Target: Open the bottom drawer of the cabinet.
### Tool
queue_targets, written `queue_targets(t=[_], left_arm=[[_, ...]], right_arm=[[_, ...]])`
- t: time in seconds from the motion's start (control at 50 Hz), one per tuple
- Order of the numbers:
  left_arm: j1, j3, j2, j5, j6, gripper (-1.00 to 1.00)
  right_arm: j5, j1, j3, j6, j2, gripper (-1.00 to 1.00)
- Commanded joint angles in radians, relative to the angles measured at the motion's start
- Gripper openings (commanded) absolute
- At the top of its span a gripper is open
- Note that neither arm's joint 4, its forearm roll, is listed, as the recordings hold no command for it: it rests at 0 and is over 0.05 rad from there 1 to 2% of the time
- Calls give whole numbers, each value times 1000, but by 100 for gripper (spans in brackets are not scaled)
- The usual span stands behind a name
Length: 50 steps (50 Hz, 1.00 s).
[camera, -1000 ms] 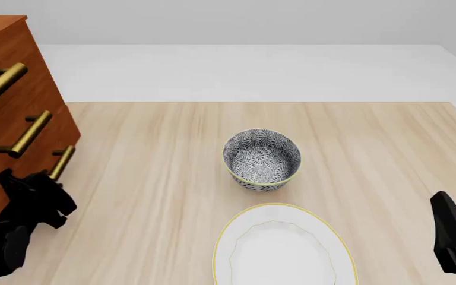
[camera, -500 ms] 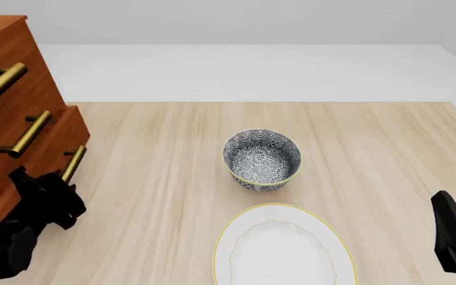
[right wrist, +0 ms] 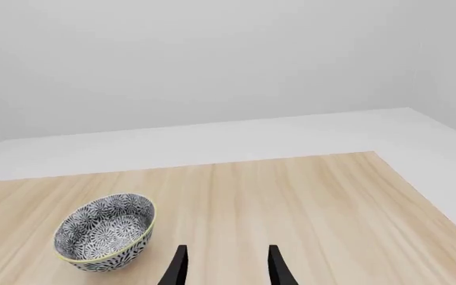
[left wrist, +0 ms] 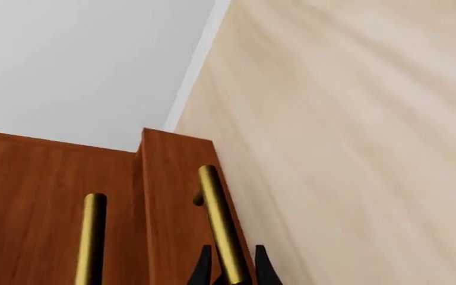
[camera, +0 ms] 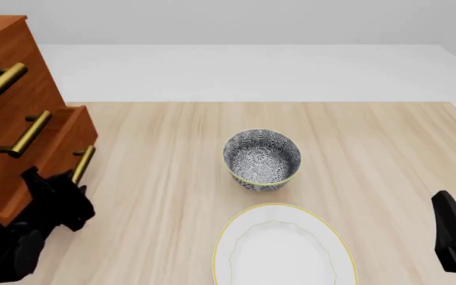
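The cabinet stands at the table's left edge, reddish-brown with three brass bar handles. Its bottom drawer sticks out a little from the cabinet front. My left gripper is shut on the near end of the bottom drawer's brass handle. In the left wrist view the handle runs between the two black fingertips of the left gripper, with the drawer front proud of the cabinet face. My right gripper sits low at the right, open and empty, as the right wrist view shows.
A patterned black-and-white bowl stands mid-table, also in the right wrist view. A white plate with a yellow rim lies nearer the front edge. The middle drawer's handle runs beside the gripped one.
The bottom drawer has slid further out of the cabinet, to the right. My left gripper moved the same way with the handle in it. The right arm stayed put.
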Motion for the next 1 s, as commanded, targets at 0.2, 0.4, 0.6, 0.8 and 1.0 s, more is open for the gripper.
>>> queue_targets(t=[0.2, 0.4, 0.6, 0.8, 1.0], left_arm=[[-151, 54, -56, -32, 25, -100], [-188, 71, -74, -32, 26, -100], [-216, 68, -65, -32, 31, -100], [-234, 51, -53, -32, 31, -100], [-250, 28, -30, -32, 27, -100]], right_arm=[[-1, -1, 0, 2, 0, 100], [-2, 0, 0, 2, 0, 100], [-2, 0, -1, 4, 0, 100], [-3, -1, -1, 3, 0, 100], [-2, -3, 0, 4, 0, 100]])
